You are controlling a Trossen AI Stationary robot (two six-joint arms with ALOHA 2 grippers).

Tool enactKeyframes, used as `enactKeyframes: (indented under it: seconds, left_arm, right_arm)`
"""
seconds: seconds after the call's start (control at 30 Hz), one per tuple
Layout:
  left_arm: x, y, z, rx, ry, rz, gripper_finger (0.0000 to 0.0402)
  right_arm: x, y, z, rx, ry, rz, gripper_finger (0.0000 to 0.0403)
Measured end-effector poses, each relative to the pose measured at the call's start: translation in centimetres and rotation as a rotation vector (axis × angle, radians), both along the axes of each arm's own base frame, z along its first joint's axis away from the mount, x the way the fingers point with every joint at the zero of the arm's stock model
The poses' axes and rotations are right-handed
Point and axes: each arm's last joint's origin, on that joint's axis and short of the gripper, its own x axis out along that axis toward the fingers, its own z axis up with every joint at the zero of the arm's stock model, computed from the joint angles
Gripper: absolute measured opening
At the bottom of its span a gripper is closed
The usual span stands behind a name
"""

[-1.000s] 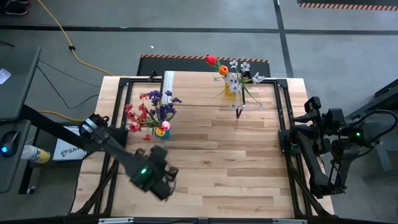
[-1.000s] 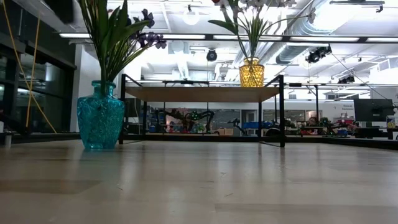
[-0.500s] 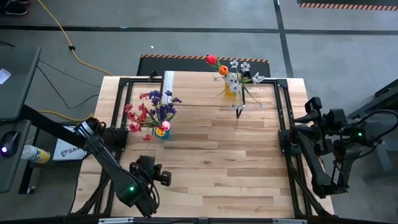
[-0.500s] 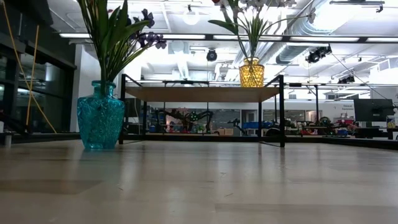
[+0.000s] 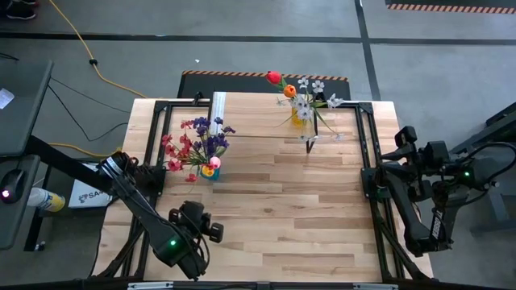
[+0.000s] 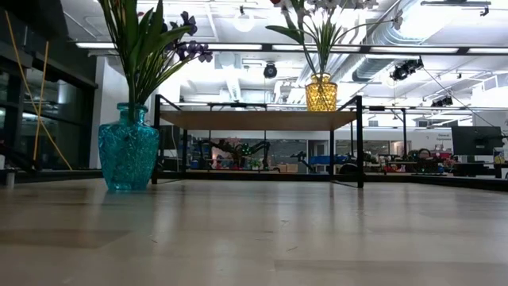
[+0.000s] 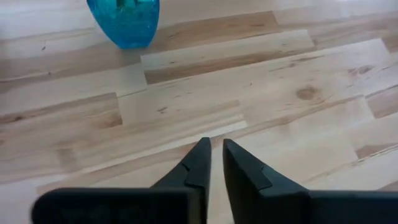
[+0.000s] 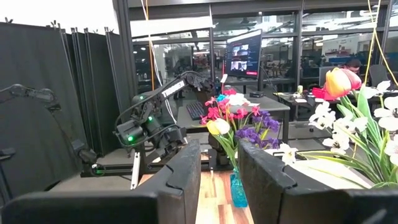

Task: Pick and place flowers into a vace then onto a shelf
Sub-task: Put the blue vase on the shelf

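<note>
A blue glass vase [image 5: 208, 171] [image 6: 127, 147] [image 7: 124, 22] stands on the plank tabletop at the left. It holds purple, red and pink flowers [image 5: 197, 143]. A yellow vase [image 6: 321, 93] stands on the low shelf [image 5: 258, 119] [image 6: 254, 119] at the far side. In it are red, orange and white flowers [image 5: 302, 98]. My left gripper [image 5: 216, 232] [image 7: 216, 152] hovers over bare planks near the front left. Its fingers stand a narrow gap apart with nothing between them. My right gripper [image 5: 395, 149] [image 8: 217, 165] waits folded back at the right edge, open and empty.
A black metal frame [image 5: 367, 173] runs along the table's left and right sides. The shelf has a white strip [image 5: 218, 105] at its left end. Bare planks [image 5: 298, 209] fill the middle and near right. A side desk [image 5: 16, 185] with a mouse stands off the left edge.
My left arm has swung back toward the table's near left corner and sunk a little. Its wrist has rolled as it went. Over the last half second it has kept still. The vases and flowers have stayed where they were.
</note>
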Motion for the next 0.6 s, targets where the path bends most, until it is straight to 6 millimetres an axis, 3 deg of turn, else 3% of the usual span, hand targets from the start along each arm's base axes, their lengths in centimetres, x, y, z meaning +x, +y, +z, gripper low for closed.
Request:
enactKeyframes:
  seconds: [0.3,0.6]
  left_arm:
    - [0.09,0.01,0.05,0.029,-0.014,-0.027,0.0180]
    - [0.33,0.27,-0.22,0.103,-0.017,-0.043,0.0375]
  right_arm:
    - [0.00,-0.01,0.01,-0.001,-0.003,-0.006,0.0099]
    - [0.00,-0.02,0.02,0.000,-0.006,-0.009,0.0099]
